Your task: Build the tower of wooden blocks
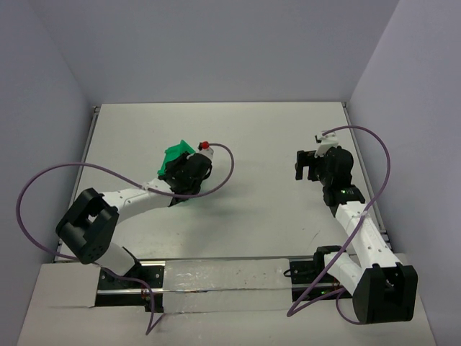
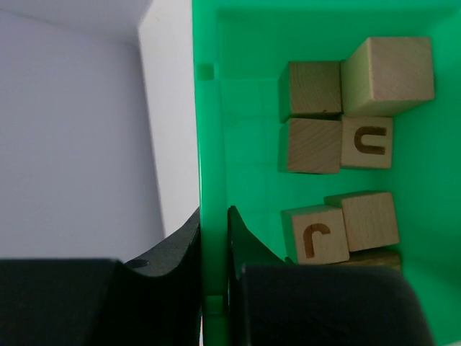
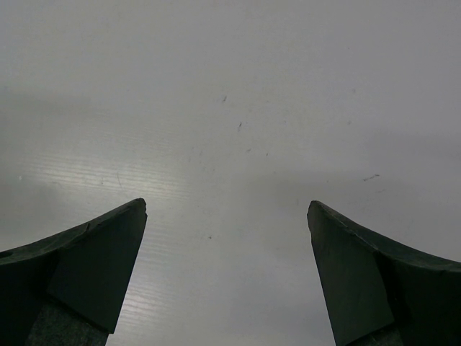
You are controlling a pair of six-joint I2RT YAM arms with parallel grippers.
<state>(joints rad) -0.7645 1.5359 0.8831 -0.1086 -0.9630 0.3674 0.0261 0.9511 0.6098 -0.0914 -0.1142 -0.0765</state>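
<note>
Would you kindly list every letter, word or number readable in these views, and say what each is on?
"u": dark letter on a wood block in the green bin, as the left wrist view shows it.
"r": dark letter on a second wood block below it in that view.
Nothing else is readable: the other blocks show plain faces, and the other two views show no text.

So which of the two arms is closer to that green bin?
Left. The left gripper pinches a side wall of the green bin; the right gripper hangs open over the table, well off to the bin's right.
</note>
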